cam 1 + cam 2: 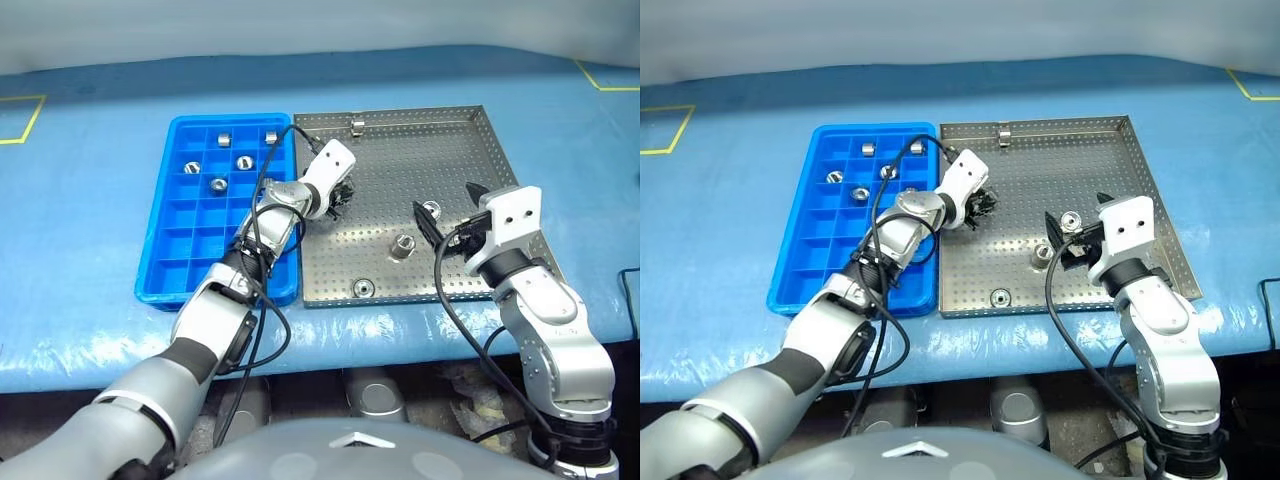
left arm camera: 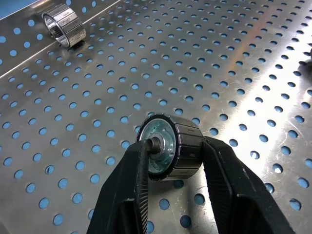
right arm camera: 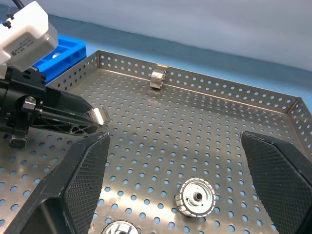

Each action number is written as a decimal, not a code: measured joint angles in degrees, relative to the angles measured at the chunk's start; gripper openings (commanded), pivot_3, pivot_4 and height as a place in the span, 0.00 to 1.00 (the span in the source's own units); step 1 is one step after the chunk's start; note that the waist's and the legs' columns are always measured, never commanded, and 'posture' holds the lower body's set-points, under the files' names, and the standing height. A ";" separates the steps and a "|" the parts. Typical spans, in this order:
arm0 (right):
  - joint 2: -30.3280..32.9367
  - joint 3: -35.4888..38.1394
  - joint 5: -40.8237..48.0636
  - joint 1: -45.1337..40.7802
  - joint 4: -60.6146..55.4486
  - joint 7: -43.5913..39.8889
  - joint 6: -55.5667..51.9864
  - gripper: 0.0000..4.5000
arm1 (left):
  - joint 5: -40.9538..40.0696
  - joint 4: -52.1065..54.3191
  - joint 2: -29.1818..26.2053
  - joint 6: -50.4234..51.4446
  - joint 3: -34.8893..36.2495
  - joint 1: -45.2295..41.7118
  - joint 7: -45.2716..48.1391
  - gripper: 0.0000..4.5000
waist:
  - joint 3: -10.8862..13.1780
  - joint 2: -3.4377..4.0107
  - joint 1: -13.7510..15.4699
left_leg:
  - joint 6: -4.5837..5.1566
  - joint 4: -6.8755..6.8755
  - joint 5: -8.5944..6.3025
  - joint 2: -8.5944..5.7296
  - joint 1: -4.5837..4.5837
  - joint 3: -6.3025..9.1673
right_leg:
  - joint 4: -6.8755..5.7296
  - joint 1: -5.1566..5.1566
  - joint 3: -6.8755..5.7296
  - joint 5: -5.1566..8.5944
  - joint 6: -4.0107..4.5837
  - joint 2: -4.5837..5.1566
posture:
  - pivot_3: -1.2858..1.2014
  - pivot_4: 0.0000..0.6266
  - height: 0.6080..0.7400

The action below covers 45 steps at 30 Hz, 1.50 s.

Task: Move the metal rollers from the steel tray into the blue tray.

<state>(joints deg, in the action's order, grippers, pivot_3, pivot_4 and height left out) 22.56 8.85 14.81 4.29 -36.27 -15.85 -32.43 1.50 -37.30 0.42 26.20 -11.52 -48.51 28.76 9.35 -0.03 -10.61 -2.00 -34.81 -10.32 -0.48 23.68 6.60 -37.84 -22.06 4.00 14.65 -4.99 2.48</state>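
Blue tray (image 1: 160, 250), a gridded plastic rectangle, lies touching the left rim of the square perforated steel tray (image 1: 470, 160). Six shiny hollow metal rollers (image 1: 217, 184) sit in separate compartments at its far end. On the steel tray, one roller (image 2: 169, 153) lies on its side between the left hand's (image 2: 175, 195) fingers; another (image 1: 357, 126) rests against the far rim, and three (image 1: 402, 246) lie nearer the front.

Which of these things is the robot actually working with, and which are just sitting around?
Part of the job:
- metal rollers, one between the left gripper's fingers
- steel tray
- blue tray
- right gripper, open

Just lying about:
- blue table cover
- yellow tape marks
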 measured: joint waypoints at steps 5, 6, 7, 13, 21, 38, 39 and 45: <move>-0.06 -0.60 -0.37 -0.37 0.26 -0.28 0.41 1.00 | -6.01 9.29 -1.10 3.95 4.01 0.81 3.22 0.29 | 0.00 0.01 -0.08 | 0.00 0.01 0.00 0.01 -0.02 0.00 | -0.02 0.00 0.00 0.00 0.00 0.00 | 0.42 0.24 1.00; -0.09 -0.82 -0.48 -0.59 0.32 -0.34 0.62 1.00 | -7.30 12.11 -1.95 5.18 4.66 1.02 3.89 0.29 | 0.00 0.01 -0.12 | 0.00 0.01 0.00 0.02 -0.03 0.00 | -0.03 0.00 0.01 0.00 0.00 0.00 | 0.42 0.24 1.00; -0.09 -1.09 -0.55 -0.82 0.37 -0.36 0.71 1.00 | -8.34 14.83 -3.05 6.27 5.05 1.50 4.34 0.29 | -0.01 0.02 -0.24 | 0.00 0.01 0.00 0.02 -0.04 0.00 | -0.03 0.00 0.01 0.00 0.00 -0.01 | 0.42 0.24 1.00; -0.27 -2.92 -0.82 -1.36 1.06 -1.16 0.95 1.00 | -8.10 31.05 -16.59 11.87 6.00 8.26 4.96 0.29 | 0.01 0.08 -0.74 | 0.00 0.09 0.00 0.09 -0.13 -0.01 | -0.11 0.00 0.07 0.00 0.02 -0.06 | 0.44 0.24 1.00; -0.45 -6.03 -0.82 -4.74 3.70 -3.08 1.32 1.00 | -4.61 43.63 -30.16 18.14 10.79 21.20 0.97 0.29 | 0.05 0.06 2.17 | 0.00 0.08 0.00 0.08 -0.10 0.02 | -0.06 -0.01 0.03 0.01 0.05 -0.02 | 0.48 0.24 1.00; 0.01 -8.33 -1.28 -7.57 6.65 -5.42 1.22 1.00 | -2.66 45.95 -30.09 20.60 10.54 29.74 -4.37 0.29 | 0.05 0.04 6.62 | -0.01 0.09 0.00 0.07 -0.09 0.04 | -0.07 -0.02 -0.04 0.03 0.11 0.00 | 0.49 0.24 1.00; 0.02 -8.33 -1.29 -7.58 6.64 -5.43 1.21 1.00 | -2.68 45.62 -30.08 20.55 10.52 29.57 -4.34 0.37 | 0.05 0.04 6.61 | -0.01 0.09 0.00 0.07 -0.09 0.04 | -0.07 -0.02 -0.04 0.03 0.11 0.00 | 0.49 0.24 1.00; 1.15 -7.96 -1.47 -6.74 6.22 -5.17 0.68 1.00 | -3.19 45.07 -29.74 20.39 11.20 28.72 -3.99 0.64 | 0.05 0.04 6.61 | -0.02 0.09 0.00 0.07 -0.10 0.04 | -0.09 -0.02 -0.05 0.03 0.12 0.01 | 0.48 0.24 1.00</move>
<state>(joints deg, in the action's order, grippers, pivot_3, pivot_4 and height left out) 23.71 0.89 13.34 -2.45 -30.05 -21.02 -31.76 -1.69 7.76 -29.31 46.59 -0.32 -19.79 24.77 9.40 0.01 -4.00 -2.02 -34.72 -10.32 -0.40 23.58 6.64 -37.93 -22.07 3.95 14.68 -4.87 2.49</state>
